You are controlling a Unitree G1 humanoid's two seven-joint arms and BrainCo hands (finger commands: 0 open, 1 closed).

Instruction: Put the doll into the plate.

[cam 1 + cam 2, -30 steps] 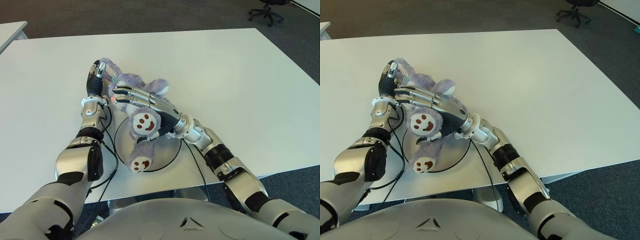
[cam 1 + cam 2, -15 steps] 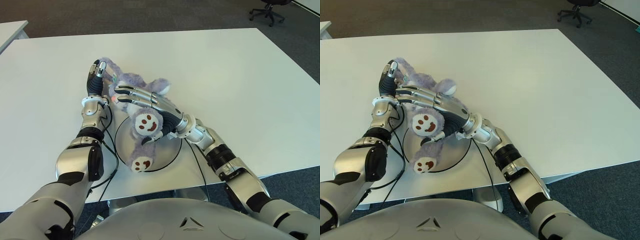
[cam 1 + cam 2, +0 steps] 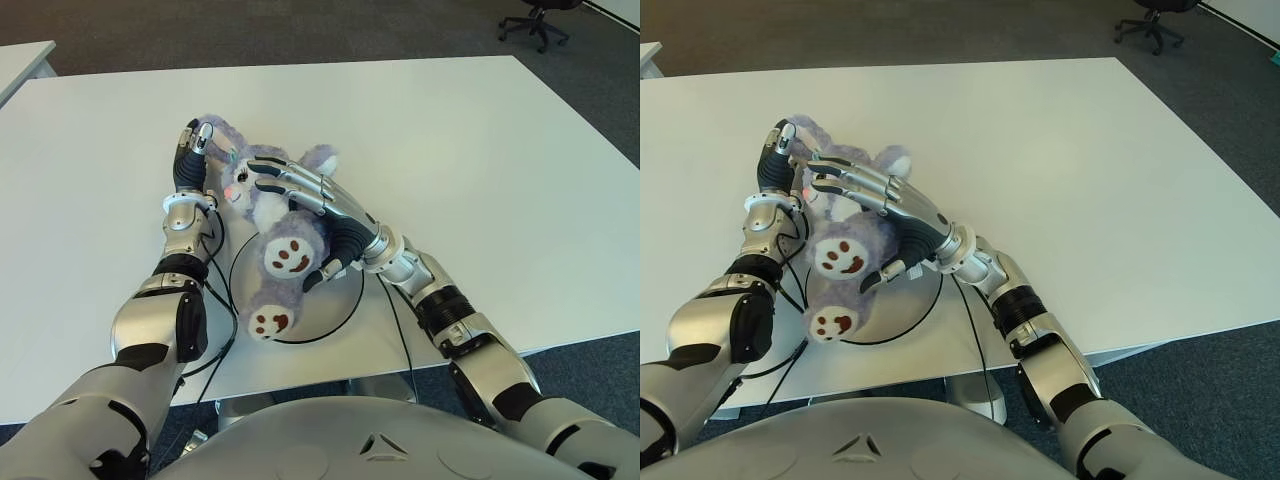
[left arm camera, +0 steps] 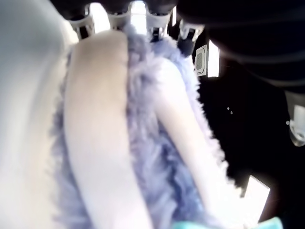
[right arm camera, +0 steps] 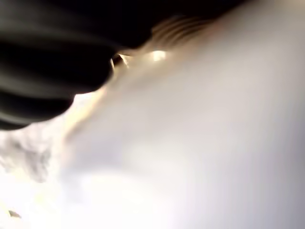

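The doll (image 3: 262, 290), a purple plush with brown smiling paw pads, lies across the round white plate (image 3: 345, 300), legs over its near left rim and head beyond its far edge. My right hand (image 3: 318, 205) lies over the doll's middle, fingers straight across the torso and thumb under the raised leg. My left hand (image 3: 190, 155) stands at the far left of the doll and holds its long ear (image 4: 105, 143) against its fingers (image 4: 119, 14). The right wrist view is pressed close and shows nothing I can name.
The plate sits near the front edge of a wide white table (image 3: 480, 150). Black cables (image 3: 215, 300) run beside the plate on the left. A second table corner (image 3: 20, 60) and an office chair (image 3: 535, 20) stand beyond on the dark carpet.
My right hand has swung the doll's legs left and lower over the plate, and its fingers have drawn back a little to the right. The left hand has stayed in place.
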